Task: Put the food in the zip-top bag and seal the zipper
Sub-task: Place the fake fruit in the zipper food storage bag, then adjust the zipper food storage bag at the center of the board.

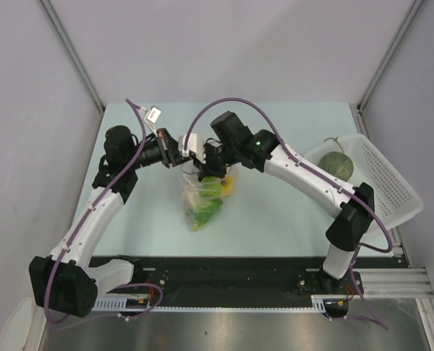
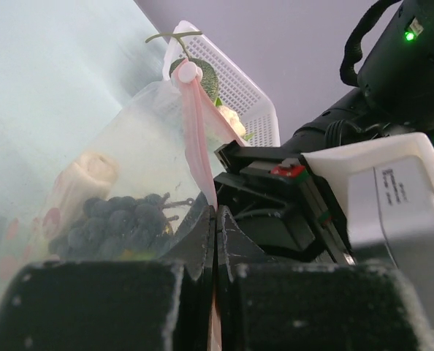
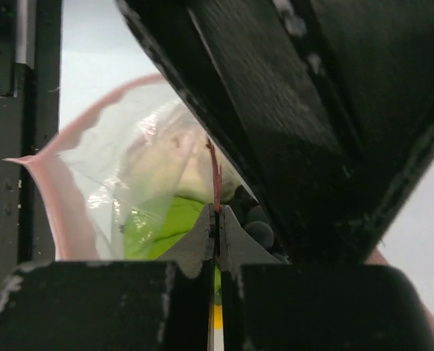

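The zip-top bag (image 1: 202, 196) hangs upright at mid table, with green and orange food (image 1: 215, 189) inside. My left gripper (image 1: 177, 151) and right gripper (image 1: 204, 162) meet at its top edge. In the left wrist view my left gripper (image 2: 215, 213) is shut on the pink zipper (image 2: 196, 121). Dark grapes (image 2: 118, 219) and a pale white piece (image 2: 85, 174) show through the plastic. In the right wrist view my right gripper (image 3: 217, 216) is shut on the grapes' stem. Green food (image 3: 166, 227) lies behind the clear bag wall (image 3: 107, 168).
A white latticed basket (image 1: 392, 186) sits at the table's right edge with a green melon (image 1: 338, 162) in it. The basket (image 2: 239, 84) also shows behind the bag in the left wrist view. The right arm's wrist (image 2: 363, 190) is close beside my left fingers.
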You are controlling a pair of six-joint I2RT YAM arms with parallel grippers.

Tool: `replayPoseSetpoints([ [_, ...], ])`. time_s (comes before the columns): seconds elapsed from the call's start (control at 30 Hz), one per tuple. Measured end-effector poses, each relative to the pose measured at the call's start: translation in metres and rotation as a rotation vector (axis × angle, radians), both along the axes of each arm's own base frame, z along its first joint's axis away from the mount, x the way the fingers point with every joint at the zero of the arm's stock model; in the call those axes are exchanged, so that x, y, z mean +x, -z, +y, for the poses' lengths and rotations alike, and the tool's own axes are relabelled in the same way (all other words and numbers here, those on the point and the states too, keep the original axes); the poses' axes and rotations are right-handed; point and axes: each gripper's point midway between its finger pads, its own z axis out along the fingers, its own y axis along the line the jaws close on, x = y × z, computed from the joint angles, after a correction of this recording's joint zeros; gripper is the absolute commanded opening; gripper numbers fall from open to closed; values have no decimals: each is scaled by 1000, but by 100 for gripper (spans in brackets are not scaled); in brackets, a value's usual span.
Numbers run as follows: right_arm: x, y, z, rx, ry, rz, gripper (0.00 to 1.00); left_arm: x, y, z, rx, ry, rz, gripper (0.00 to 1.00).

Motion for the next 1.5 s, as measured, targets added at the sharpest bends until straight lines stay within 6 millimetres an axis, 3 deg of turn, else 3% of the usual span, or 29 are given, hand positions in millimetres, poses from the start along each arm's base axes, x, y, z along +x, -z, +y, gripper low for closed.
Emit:
replayPoseSetpoints([
  [0.1,5,2,-4,-24,41,-9,1,0,-1,1,1,-9,-4,0],
  [0.13,6,3,-5,-33,49,-17,9,0,-1,2,1,-10,-3,0],
  [0.17,6,4,-6,-44,57,-23,34,-1,-1,2,2,-9,-2,0],
  [0.27,2,10,-9,-81,63,-21,64,-2,-2,2,2,-10,-1,0],
  [0.33,-1,10,-9,-87,59,-17,71,-2,-2,3,5,-14,-4,0],
  [0.47,-1,-7,-9,-55,62,-26,77,-3,0,3,14,-13,-8,0],
  [0.63,6,-68,-24,89,100,-49,82,-4,8,5,50,-7,-10,0],
  [0.8,27,-140,-79,300,241,-87,81,-5,13,6,89,2,-21,0],
  [0.9,43,-157,-119,384,353,-57,77,-3,13,7,108,7,-33,0],
  [0.97,50,-150,-133,394,393,-10,81,-1,14,7,121,11,-39,0],
  [1.07,49,-105,-140,344,394,92,81,2,16,6,135,20,-40,0],
  [1.13,43,-62,-140,280,386,166,71,3,18,5,141,34,-37,0],
  [1.17,39,-41,-141,247,383,205,60,4,18,5,144,43,-34,0],
  [1.23,32,-16,-139,208,371,252,54,6,20,3,149,56,-27,0],
  [1.37,29,-10,-119,216,309,250,53,11,22,1,157,75,-15,0],
  [1.5,16,-15,-83,252,214,232,52,11,20,-3,159,96,-7,1],
])
